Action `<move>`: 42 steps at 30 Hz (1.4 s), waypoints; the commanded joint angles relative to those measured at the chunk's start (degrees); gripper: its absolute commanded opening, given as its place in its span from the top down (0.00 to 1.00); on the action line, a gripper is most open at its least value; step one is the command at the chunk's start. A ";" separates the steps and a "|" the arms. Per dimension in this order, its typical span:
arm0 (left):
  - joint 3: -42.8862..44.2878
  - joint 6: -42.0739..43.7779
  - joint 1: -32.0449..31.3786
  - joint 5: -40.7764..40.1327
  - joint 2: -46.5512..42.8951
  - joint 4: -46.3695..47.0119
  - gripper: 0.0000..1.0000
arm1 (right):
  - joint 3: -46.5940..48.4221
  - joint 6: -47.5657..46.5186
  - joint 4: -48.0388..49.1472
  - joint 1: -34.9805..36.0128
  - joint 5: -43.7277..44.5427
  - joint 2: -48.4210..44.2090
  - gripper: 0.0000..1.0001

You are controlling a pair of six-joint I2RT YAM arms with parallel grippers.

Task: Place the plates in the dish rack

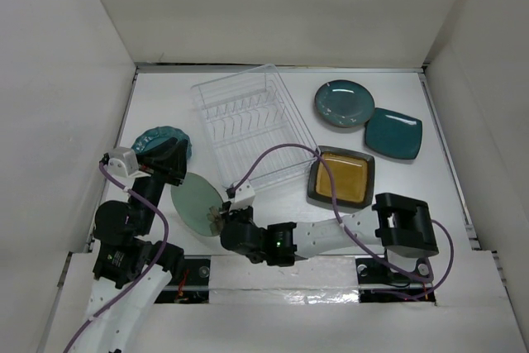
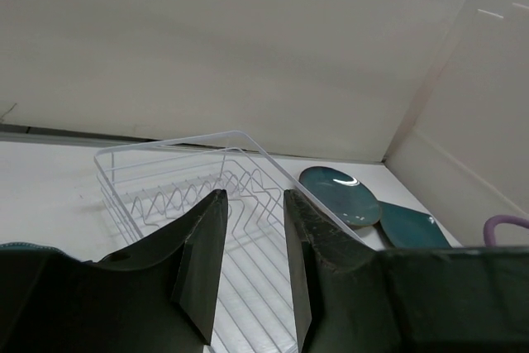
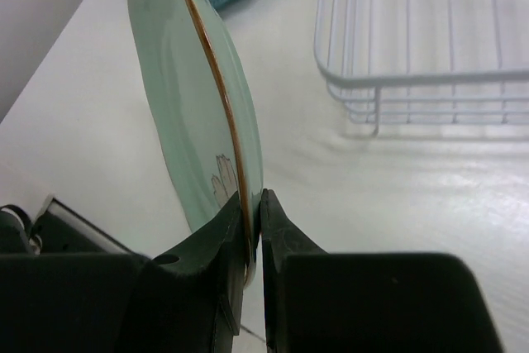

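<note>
Between right gripper jaws: pale green plate rim, pinched | likely stiff, slick, breakable; thin hold | left gripper half-open, empty

- Flat white worktop: matte, with a fine ripple texture showing in the right wrist view.
- Plain white back panel: stands upright behind the worktop, with a dark seam along its foot.
- Plain white left side panel and plain white right side panel: flank the worktop.
- Crinkled silver strip: runs along the worktop's near edge.
</note>
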 commanded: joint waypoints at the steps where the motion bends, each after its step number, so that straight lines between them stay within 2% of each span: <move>1: 3.01 1.51 0.28 0.07 0.81 2.87 0.69 | 4.18 -8.14 13.63 0.26 8.56 -6.03 1.00; 6: 4.33 1.95 0.28 -2.56 -0.86 2.69 0.67 | 3.83 -13.16 18.29 -1.14 8.14 -10.33 1.00; 11: 5.03 0.90 0.28 -3.18 -2.35 3.12 0.65 | 0.32 -7.65 20.76 -8.61 -1.79 -17.80 1.00; 16: 4.16 0.81 0.28 -2.92 -3.41 3.83 0.63 | -4.69 -2.27 21.72 -19.94 -10.15 -24.66 1.00; 21: 1.87 0.63 0.28 -0.81 -2.53 4.27 0.63 | -6.11 -3.40 18.31 -31.80 -14.18 -29.32 1.00; 22: 1.61 0.55 0.28 -0.46 -2.27 3.92 0.63 | -5.67 -4.10 17.77 -35.91 -14.89 -29.42 1.00; 25: 0.38 0.28 0.28 1.21 -1.74 3.74 0.63 | -3.48 -8.66 15.40 -41.04 -15.60 -27.49 1.00; 29: 0.29 0.11 0.28 0.60 -1.48 3.04 0.63 | 4.76 -22.00 13.81 -45.00 -8.93 -21.35 1.00; 34: 0.11 0.19 0.28 0.60 -0.77 3.04 0.64 | 11.73 -27.39 12.23 -47.56 -8.40 -12.74 1.00; 42: -0.06 -0.07 0.28 0.86 -0.42 3.39 0.64 | 19.38 -36.71 12.49 -49.23 -6.64 -4.29 1.00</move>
